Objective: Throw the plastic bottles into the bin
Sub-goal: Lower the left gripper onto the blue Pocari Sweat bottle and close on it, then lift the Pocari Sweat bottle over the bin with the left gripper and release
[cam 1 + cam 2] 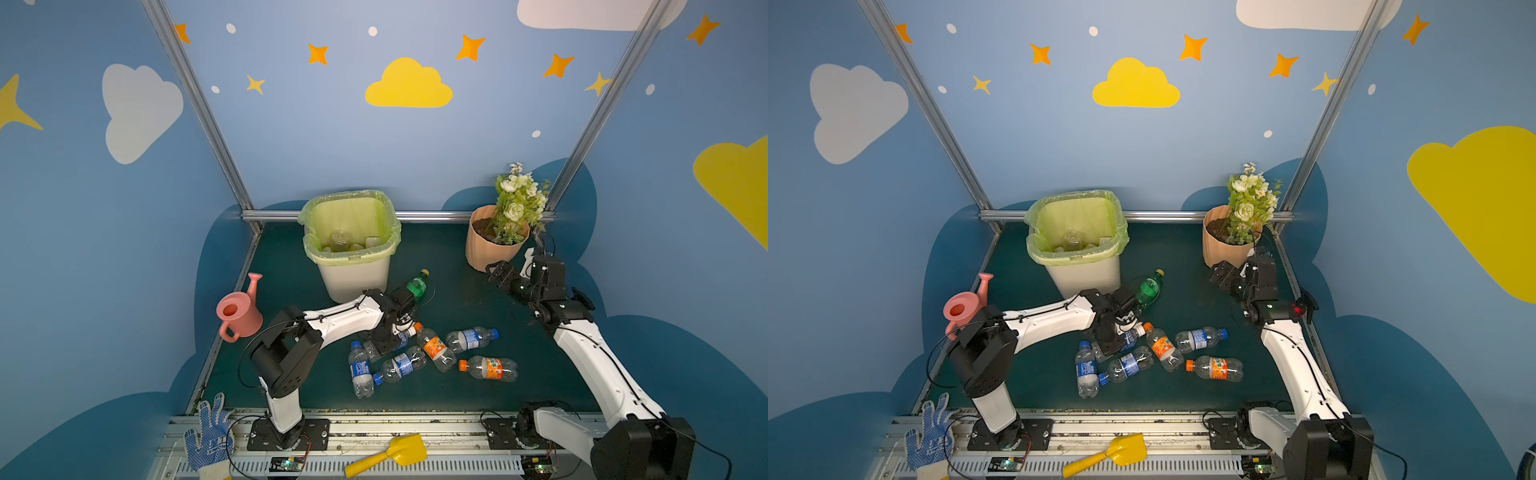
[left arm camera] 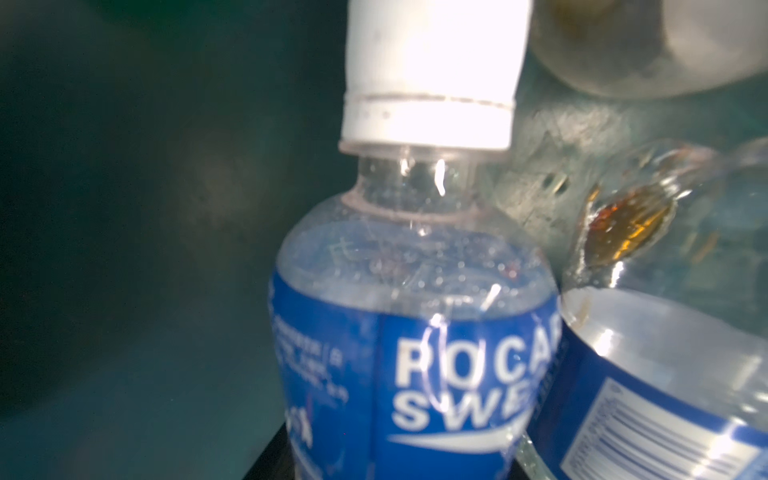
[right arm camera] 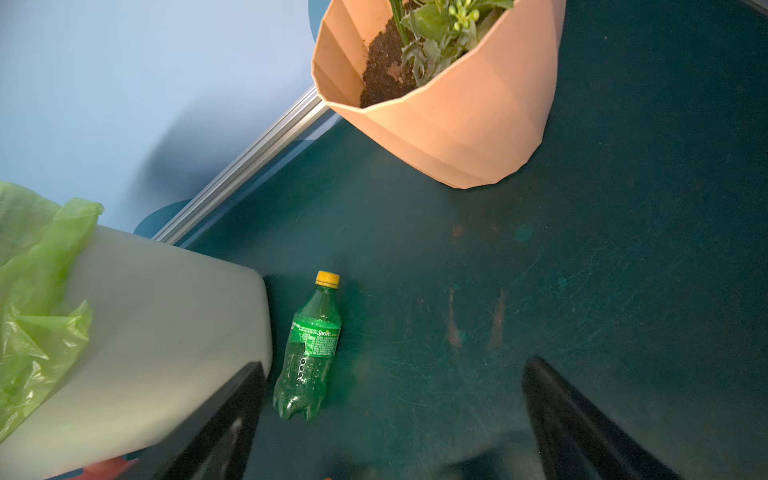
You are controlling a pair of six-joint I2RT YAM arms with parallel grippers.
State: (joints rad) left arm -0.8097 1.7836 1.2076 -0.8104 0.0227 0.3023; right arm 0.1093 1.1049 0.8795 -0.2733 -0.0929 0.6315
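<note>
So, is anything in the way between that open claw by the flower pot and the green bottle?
Nothing visible. In the right wrist view only bare mat lies between the right gripper and the green bottle. The bin stands close beside the bottle, off that line.

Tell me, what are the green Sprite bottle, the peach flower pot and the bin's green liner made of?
Sprite bottle: thin glossy plastic, translucent green with bright highlights. Flower pot: probably matte moulded plastic, with crisp flat facets, though ceramic is possible. Liner: thin plastic film, crinkled and translucent.
</note>
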